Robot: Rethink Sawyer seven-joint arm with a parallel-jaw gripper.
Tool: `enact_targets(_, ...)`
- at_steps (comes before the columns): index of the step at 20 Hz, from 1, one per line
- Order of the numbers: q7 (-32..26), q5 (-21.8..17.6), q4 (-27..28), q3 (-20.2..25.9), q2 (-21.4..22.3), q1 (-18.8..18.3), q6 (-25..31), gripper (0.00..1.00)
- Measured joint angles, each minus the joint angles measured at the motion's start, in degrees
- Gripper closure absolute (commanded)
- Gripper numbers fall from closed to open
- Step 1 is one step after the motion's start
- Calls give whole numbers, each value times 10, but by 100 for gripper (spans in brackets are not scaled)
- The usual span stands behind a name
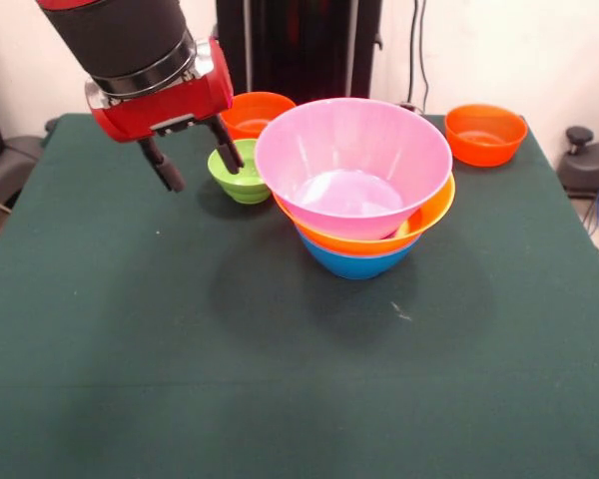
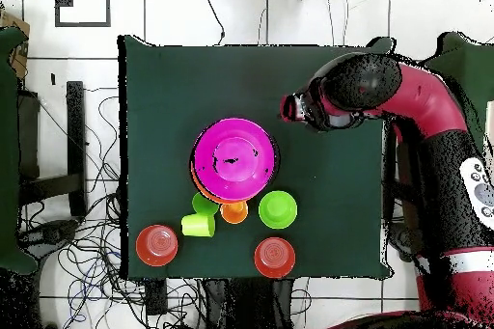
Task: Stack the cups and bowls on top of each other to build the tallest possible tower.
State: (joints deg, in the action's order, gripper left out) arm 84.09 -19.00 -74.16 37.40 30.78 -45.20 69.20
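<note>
On the dark green cloth worktop [image 1: 130, 339], about midway across, stands the tower [image 1: 359, 195]: a glossy large pink plastic bowl [image 1: 351, 165] nested in a yellow-orange plastic bowl [image 1: 431, 215], which sits in a blue plastic bowl [image 1: 354, 264] at the bottom. From overhead only the pink bowl [image 2: 234, 158] shows, with a thin orange sliver at its rim; the blue one is covered.

Overhead also shows what the front camera loses behind the tower: three small plastic cups close together between the tower and the pedestal-side edge, a lime-yellow cup [image 2: 198, 225] lying on its side, a green cup [image 2: 205, 204] partly under the pink rim, and an orange cup [image 2: 233, 212] upright. Beside them sits a small green plastic bowl [image 2: 277, 208], and nearer that edge two small orange plastic bowls [image 2: 156, 245] [image 2: 274, 257], well apart from each other. In the front view the green bowl [image 1: 240, 172] and both orange bowls [image 1: 258, 112] [image 1: 485, 133] are visible, one partly hidden by the arm.

The red and black arm [image 1: 130, 45] comes down tilted, its hand [image 1: 196, 155] open and empty, dark fingers [image 1: 166, 168] spread, held high above the cloth, well away from the green bowl; one finger overlaps that bowl's rim in the picture, without contact. Overhead, the hand [image 2: 295, 107] is a blurred dark shape whose fingers cannot be made out.
</note>
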Motion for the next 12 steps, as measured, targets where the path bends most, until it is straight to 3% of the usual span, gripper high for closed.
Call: enact_targets(12, 0, -2, 0, 9, -2, 0, 0, 0)
